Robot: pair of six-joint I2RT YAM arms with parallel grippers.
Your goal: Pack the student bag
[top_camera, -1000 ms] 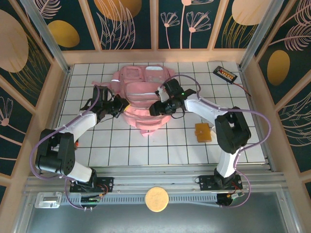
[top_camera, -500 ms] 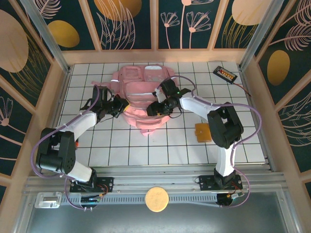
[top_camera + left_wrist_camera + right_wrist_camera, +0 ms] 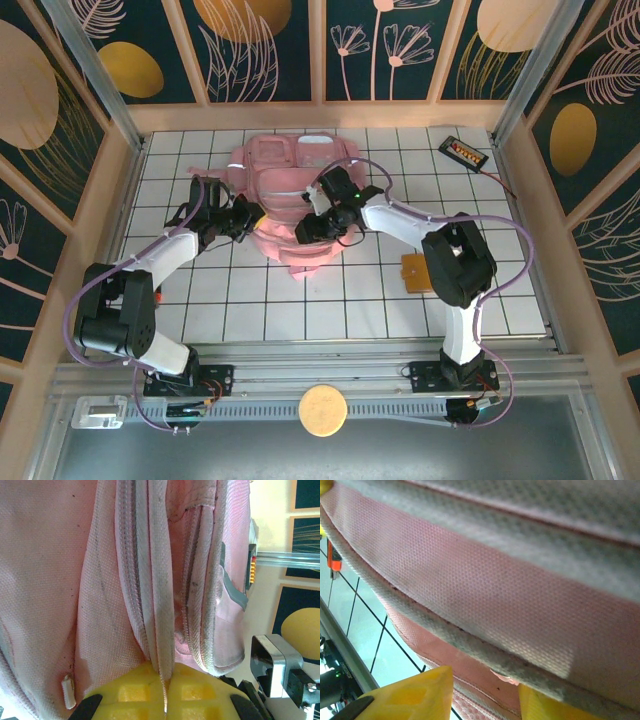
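The student bag (image 3: pixel 290 200), a large pale-pink backpack, lies flat at the back middle of the tiled table. My left gripper (image 3: pixel 246 216) is at its left side. In the left wrist view that gripper (image 3: pixel 167 692) has its yellow pads pressed together on a strip of the student bag's (image 3: pixel 100 580) pale zip trim. My right gripper (image 3: pixel 312 228) hovers over the bag's near end. In the right wrist view its fingers (image 3: pixel 415 695) stand apart, and the right gripper (image 3: pixel 485 700) has the student bag's (image 3: pixel 485 580) pink fabric and grey edge band lying across the gap.
A small tan wallet-like item (image 3: pixel 418 272) lies on the tiles right of the bag. A black device with orange marks (image 3: pixel 463 152) sits at the back right corner. A round yellow disc (image 3: pixel 322 410) rests on the front rail. Wooden walls enclose the table.
My right gripper has slid leftward and a little nearer across the bag's near end. The left gripper has kept its hold in the same place.
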